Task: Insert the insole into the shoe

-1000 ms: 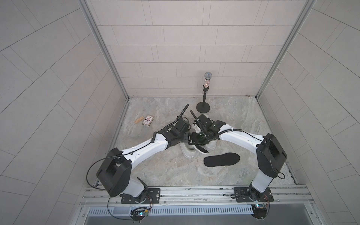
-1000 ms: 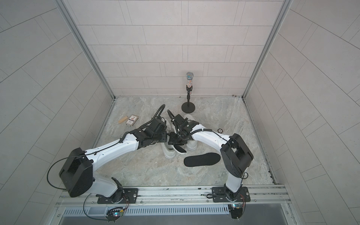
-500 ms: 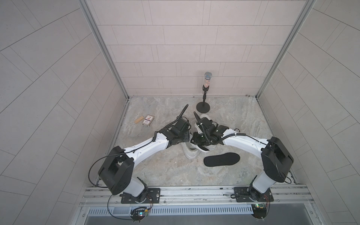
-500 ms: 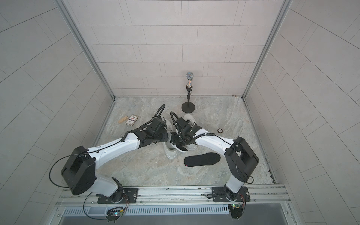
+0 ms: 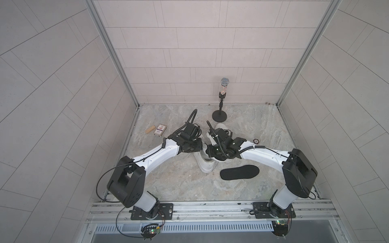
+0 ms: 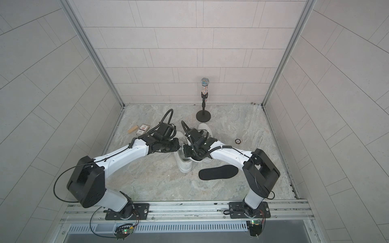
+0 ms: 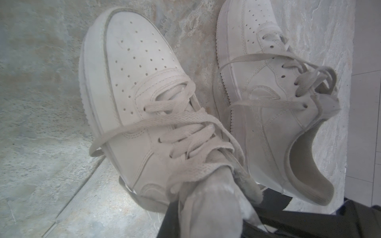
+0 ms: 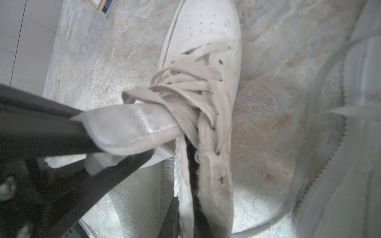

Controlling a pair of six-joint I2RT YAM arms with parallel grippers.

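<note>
A black insole lies flat on the floor, right of the shoe and touched by neither gripper. The white shoe stands in the middle, with both grippers at its opening. My left gripper is shut on the shoe's tongue and holds it pulled up. My right gripper is shut on a second insole. In the top views the shoe's opening shows between the two wrists.
A second white shoe stands just right of the first. A microphone on a round stand is at the back. A card box and a wooden block lie back left, a small ring at right.
My right gripper has kept its hold on the second insole and its arm has shifted a little. The left gripper has kept its hold on the tongue. The insole on the floor has not moved.
</note>
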